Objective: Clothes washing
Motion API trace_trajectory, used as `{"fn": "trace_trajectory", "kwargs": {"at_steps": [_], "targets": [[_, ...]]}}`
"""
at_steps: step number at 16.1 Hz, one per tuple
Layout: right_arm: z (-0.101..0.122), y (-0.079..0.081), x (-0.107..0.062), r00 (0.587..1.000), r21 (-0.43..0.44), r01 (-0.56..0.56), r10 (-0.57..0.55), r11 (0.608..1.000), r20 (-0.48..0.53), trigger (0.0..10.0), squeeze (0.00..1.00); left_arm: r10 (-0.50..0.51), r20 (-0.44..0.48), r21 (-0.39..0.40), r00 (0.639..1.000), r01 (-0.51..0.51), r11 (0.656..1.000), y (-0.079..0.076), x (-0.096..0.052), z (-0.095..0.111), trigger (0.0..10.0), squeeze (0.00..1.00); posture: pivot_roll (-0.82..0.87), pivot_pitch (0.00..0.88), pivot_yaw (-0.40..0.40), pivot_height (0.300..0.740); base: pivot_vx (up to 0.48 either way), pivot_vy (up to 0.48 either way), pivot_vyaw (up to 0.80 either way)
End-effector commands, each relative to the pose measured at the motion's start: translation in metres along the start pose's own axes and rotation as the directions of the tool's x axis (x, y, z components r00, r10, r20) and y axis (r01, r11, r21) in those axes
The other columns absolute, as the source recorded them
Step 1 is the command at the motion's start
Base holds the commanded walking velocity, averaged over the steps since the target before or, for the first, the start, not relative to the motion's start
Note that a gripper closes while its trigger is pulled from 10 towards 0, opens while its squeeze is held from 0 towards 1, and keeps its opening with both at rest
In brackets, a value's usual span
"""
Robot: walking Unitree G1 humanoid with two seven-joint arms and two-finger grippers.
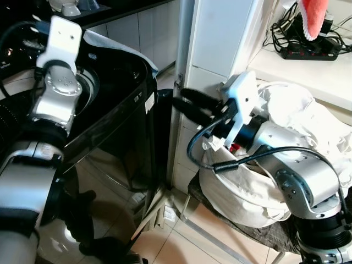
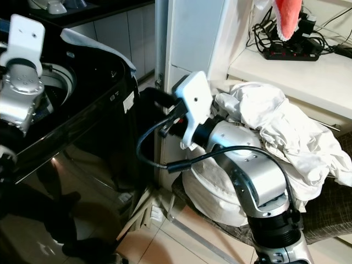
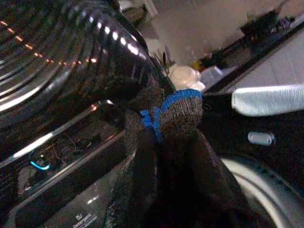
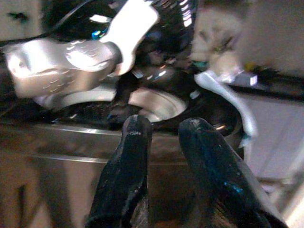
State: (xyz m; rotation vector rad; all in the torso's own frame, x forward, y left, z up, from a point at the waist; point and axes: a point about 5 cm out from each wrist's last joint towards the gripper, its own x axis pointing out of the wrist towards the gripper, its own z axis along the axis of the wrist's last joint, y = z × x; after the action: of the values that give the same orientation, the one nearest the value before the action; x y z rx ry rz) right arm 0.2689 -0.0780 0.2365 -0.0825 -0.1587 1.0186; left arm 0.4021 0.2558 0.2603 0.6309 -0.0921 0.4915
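The left hand (image 3: 166, 137) sits over the open top of the black washing machine (image 1: 118, 110), its fingers closed on a small dark knit piece with a blue band, likely a sock (image 3: 173, 111), held above the steel drum (image 4: 142, 102). The right hand (image 1: 195, 107) hangs in the gap between the machine and the white cabinet (image 1: 220, 38), its two black fingers a little apart with nothing between them.

The rest of the wash, a heap of white laundry (image 2: 286, 132), lies on a low stand just beside the cabinet, under the white surface (image 2: 308, 69) that carries a power strip (image 2: 289, 52). A rounded white cloth laundry bag sits lower, under the heap, with the right arm passing over it.

The white cloth looks light, soft and limp. It should sag and trail once lifted, and crumpled folds may drag neighbouring pieces along. A pinch on a raised ridge of fabric near the top of the heap seems the best hold, since a bunched fold gives the fingers something thick to close on. A flat single layer would probably slip. The sock is light and needs only to be released over the drum
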Motion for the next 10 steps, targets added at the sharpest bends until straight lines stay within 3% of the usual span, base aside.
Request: {"fn": "trace_trajectory", "kwargs": {"at_steps": [1, 2, 10], "targets": [[0.0012, 0.0082, -0.0010, 0.998, 0.005, -0.067, 0.067, 0.998, -0.019, 10.0, 0.00, 0.009, 0.016, 0.019, 1.000, -0.009, 1.000, 0.0021, 0.0035, 0.0074, 10.0, 1.00, -0.03, 0.000, -0.035, 0.740, 0.000, 0.000, 0.00], [-0.0026, 0.0130, -0.0042, 0.993, 0.029, -0.103, 0.105, 0.994, -0.048, 10.0, 0.00, 0.007, 0.001, 0.039, 1.000, -0.007, 0.999, 0.0029, 0.0044, 0.0046, 10.0, 1.00, -0.03, 0.000, -0.029, 0.740, 0.000, 0.000, 0.00], [-0.0034, 0.0115, -0.0077, 0.993, 0.029, -0.097, 0.099, 0.995, -0.066, 10.0, 0.00, 0.001, -0.015, 0.049, 1.000, 0.000, 0.999, 0.0028, 0.0062, -0.0005, 10.0, 1.00, -0.03, 0.000, -0.037, 0.740, 0.000, 0.000, 0.00]]}}
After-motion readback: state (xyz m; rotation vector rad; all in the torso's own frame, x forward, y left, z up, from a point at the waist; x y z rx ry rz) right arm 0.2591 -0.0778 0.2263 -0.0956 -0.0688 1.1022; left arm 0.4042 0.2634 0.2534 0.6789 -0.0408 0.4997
